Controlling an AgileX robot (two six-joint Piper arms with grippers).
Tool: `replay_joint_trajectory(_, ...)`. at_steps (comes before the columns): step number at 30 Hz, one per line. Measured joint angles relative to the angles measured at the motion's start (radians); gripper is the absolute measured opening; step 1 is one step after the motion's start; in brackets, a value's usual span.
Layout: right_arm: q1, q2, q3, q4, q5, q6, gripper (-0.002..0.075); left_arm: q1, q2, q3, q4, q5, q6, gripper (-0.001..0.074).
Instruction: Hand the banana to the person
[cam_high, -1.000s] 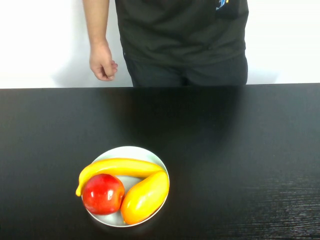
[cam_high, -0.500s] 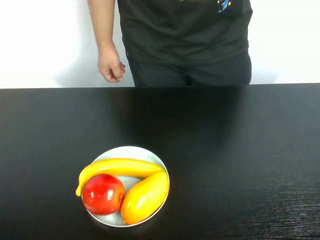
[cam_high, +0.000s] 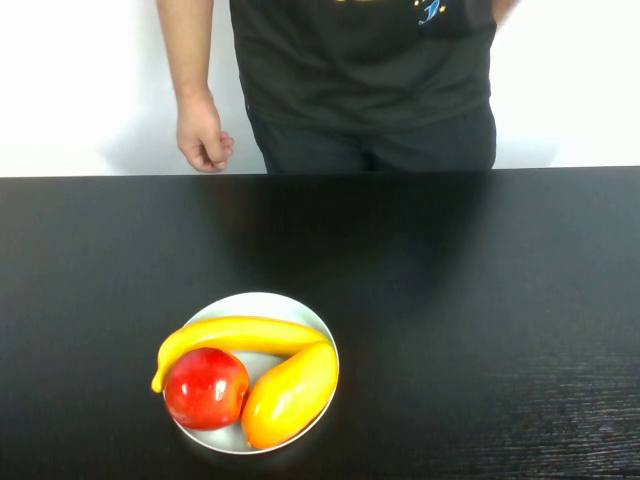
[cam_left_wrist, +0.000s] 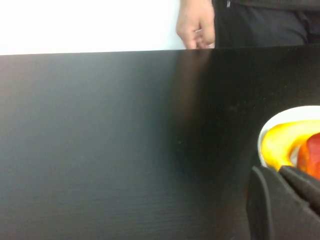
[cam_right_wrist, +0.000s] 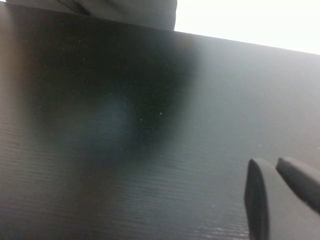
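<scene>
Person stands at the table far edge. Banana on white plate, touching apple. Left claw and right claw both look closed, empty. Pre-grasp; I judge the left reaches next.

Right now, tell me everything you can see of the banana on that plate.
The banana is long, curved, smooth and glossy yellow, with tapered ends. It lies on its side along the far part of the white plate, its left tip curling down past the rim. The red apple and the yellow-orange mango press against its near side. Neither gripper touches it: the left gripper is raised well above the table beside the plate, the right gripper over bare table.
</scene>
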Motion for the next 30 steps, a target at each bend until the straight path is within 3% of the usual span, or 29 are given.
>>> replay_joint_trajectory(10, 0.0, 0.0, 0.0, 0.0, 0.0, 0.0, -0.0011, 0.0, 0.0, 0.002, -0.31, -0.203, -0.25, -0.0004)
replay_joint_trajectory(18, 0.0, 0.0, 0.0, 0.0, 0.0, 0.0, -0.0011, 0.0, 0.0, 0.002, -0.339, -0.27, -0.224, -0.0004)
replay_joint_trajectory(30, 0.0, 0.0, 0.0, 0.0, 0.0, 0.0, -0.0011, 0.0, 0.0, -0.003, -0.34, -0.172, -0.212, -0.0004)
